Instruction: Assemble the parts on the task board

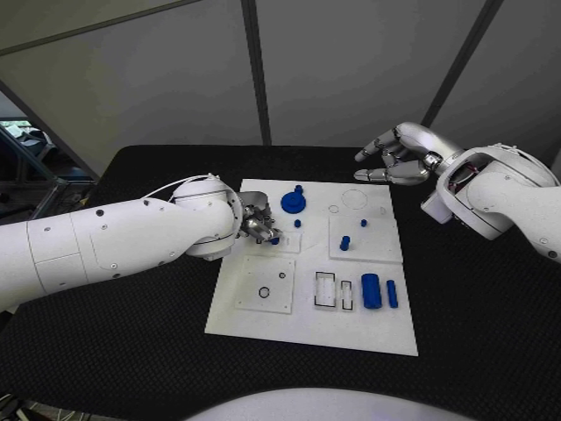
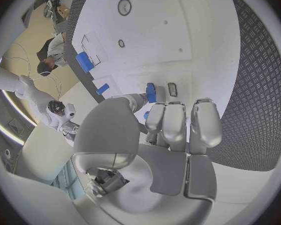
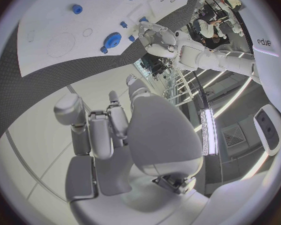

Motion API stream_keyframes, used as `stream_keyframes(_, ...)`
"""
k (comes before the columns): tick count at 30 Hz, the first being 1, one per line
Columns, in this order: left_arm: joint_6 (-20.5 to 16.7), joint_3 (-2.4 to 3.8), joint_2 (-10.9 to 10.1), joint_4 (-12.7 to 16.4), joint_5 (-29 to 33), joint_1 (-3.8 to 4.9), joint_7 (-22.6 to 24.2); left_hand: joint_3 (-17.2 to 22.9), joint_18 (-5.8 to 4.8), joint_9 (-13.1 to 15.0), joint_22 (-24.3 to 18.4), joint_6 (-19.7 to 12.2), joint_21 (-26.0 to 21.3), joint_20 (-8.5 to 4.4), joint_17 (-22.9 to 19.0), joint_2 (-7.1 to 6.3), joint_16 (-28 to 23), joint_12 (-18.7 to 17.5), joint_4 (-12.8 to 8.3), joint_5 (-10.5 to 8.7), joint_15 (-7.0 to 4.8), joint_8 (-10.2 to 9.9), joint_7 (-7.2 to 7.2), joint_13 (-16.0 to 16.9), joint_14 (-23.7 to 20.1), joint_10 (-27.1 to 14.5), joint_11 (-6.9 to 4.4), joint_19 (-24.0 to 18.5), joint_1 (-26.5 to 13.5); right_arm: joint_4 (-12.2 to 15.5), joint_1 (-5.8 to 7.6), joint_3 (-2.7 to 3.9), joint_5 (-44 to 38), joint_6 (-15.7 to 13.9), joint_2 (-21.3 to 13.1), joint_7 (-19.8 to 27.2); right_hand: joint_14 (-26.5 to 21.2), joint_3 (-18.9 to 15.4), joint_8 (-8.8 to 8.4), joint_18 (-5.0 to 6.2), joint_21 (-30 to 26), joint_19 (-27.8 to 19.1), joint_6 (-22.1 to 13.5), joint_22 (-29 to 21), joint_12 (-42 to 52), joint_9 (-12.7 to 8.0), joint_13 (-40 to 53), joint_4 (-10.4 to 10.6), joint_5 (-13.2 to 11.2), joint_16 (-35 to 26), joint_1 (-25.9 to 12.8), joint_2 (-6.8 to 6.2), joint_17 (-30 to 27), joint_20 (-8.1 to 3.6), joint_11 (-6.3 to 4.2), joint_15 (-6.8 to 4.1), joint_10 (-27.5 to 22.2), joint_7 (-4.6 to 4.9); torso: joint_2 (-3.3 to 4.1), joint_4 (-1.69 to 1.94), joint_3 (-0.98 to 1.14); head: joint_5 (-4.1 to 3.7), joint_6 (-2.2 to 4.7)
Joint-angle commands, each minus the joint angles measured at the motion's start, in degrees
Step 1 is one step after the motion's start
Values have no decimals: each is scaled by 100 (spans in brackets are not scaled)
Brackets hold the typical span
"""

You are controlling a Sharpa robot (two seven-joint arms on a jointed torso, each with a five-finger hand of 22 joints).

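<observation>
The white task board point(image 1: 308, 307) lies in the middle of the black table. My left hand point(image 1: 257, 221) hovers over the board's left side and pinches a small blue part point(image 1: 275, 237) between thumb and finger. In the left wrist view this blue part point(image 2: 150, 92) sits right beside a small rectangular slot point(image 2: 172, 89). My right hand point(image 1: 400, 156) hangs above the board's far right corner, fingers apart and loosely curved, holding nothing. A round blue gear-like part point(image 1: 294, 204) stands at the board's far middle, also visible as the gear point(image 3: 112, 38) in the right wrist view.
Two short blue pegs point(image 1: 345, 243) point(image 1: 297, 223) stand mid-board. A blue cylinder point(image 1: 371, 291) and a blue bar point(image 1: 392, 293) lie at the near right, beside rectangular recesses point(image 1: 325, 289). A square plate with a hole point(image 1: 266, 289) is at the near left.
</observation>
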Motion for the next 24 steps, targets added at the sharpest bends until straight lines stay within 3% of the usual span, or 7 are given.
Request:
stream_keyframes(1,234,-6,5,5,-120,-7,-62,774,-49,16,14,-43,23,-4,6,-7,11,-16,-745,32,-16,50,-6,1,117,15,-4,50,-46,-2,10,3,-19,60,7,41,335,-14,-34,71,-30,-31,-39,-10,9,-9,175,3,27,-24,17,27,467,1,-12,-20,-25,-1,-4,-1,3,3,-11)
stream_keyframes(19,305,-6,18,5,-101,-8,-64,806,-50,42,24,-31,24,-5,7,-86,13,4,-788,21,-18,87,-15,15,118,35,-8,54,-137,-16,10,2,-19,101,-1,37,334,-15,-30,71,-34,-31,-36,-14,8,-7,172,13,30,-29,12,37,462,2,-11,-19,-27,-1,-3,0,4,-3,-34)
stream_keyframes(24,279,-6,31,-13,-81,-8,-62,476,-55,54,53,66,28,-10,8,-204,12,18,-534,-24,-23,131,-40,6,119,53,-21,69,-604,-21,10,2,-19,99,3,39,333,-20,-26,73,-42,-34,-34,-23,2,-6,164,28,31,-35,-1,43,454,3,-10,-18,-33,0,-3,-3,4,-2,-35)
